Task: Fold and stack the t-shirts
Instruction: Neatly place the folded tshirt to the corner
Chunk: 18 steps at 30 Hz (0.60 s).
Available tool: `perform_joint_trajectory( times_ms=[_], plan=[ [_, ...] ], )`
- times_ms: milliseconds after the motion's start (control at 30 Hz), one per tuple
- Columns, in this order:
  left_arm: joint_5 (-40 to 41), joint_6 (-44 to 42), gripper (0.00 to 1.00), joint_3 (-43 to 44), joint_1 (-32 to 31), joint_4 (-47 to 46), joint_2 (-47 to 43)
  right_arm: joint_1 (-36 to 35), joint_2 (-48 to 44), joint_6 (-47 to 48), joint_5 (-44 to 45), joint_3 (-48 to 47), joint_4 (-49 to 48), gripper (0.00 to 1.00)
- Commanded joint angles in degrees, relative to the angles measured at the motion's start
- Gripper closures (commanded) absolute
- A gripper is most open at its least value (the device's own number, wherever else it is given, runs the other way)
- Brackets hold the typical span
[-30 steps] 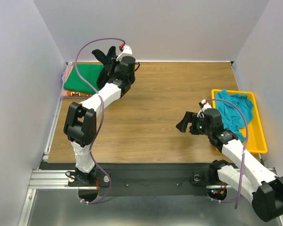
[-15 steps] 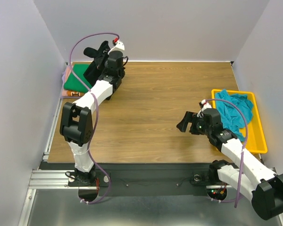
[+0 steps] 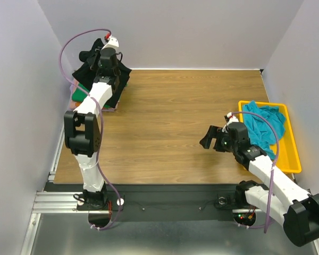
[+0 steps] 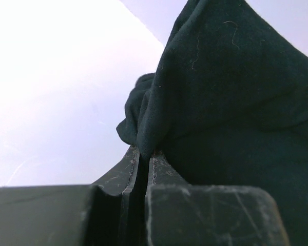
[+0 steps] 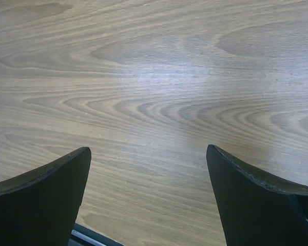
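My left gripper [image 3: 93, 56] is at the far left corner, shut on the black t-shirt [image 3: 117, 71], which hangs from it over the stack. In the left wrist view the black cloth [image 4: 231, 92] is pinched between the closed fingers [image 4: 118, 174]. Under it, the bright green t-shirt [image 3: 76, 91] lies folded on the orange-pink t-shirt [image 3: 72, 85], both mostly covered. The teal-blue t-shirt [image 3: 265, 125] lies crumpled in the yellow tray [image 3: 292, 154] at the right. My right gripper [image 3: 208, 139] is open and empty above bare wood [image 5: 149, 102], left of the tray.
The wooden table [image 3: 186, 111] is bounded by grey walls on the left, back and right. The left arm stretches along the left side up to the far corner. A metal rail runs along the near edge.
My left gripper has swung left and back with the black t-shirt, which now drapes over the green shirt. The right arm has not moved.
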<state>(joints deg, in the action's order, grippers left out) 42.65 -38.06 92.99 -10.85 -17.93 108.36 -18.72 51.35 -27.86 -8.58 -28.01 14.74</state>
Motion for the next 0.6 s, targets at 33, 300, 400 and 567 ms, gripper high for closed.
perform_joint_trajectory(
  times_ms=[33, 300, 400, 567],
  plan=[
    [3.38, -3.24, 1.0, 8.51, 2.41, -3.95, 8.17, 0.0, 1.11, 0.44, 3.21, 0.76, -1.56, 0.0],
    [10.33, 2.55, 0.02, 15.64, 7.42, -0.88, 16.53, 0.0, 4.98, -0.09, 3.75, -0.03, -1.65, 0.0],
    [11.84, 6.24, 0.02, 15.91, 8.39, 0.09, 15.75, 0.0, 5.34, -0.27, 3.75, -0.38, -1.65, 0.0],
    [7.46, 16.07, 0.02, 15.9, 8.3, 7.02, 10.48, 0.0, 4.46, -0.79, 2.78, -0.82, -1.65, 0.0]
  ],
)
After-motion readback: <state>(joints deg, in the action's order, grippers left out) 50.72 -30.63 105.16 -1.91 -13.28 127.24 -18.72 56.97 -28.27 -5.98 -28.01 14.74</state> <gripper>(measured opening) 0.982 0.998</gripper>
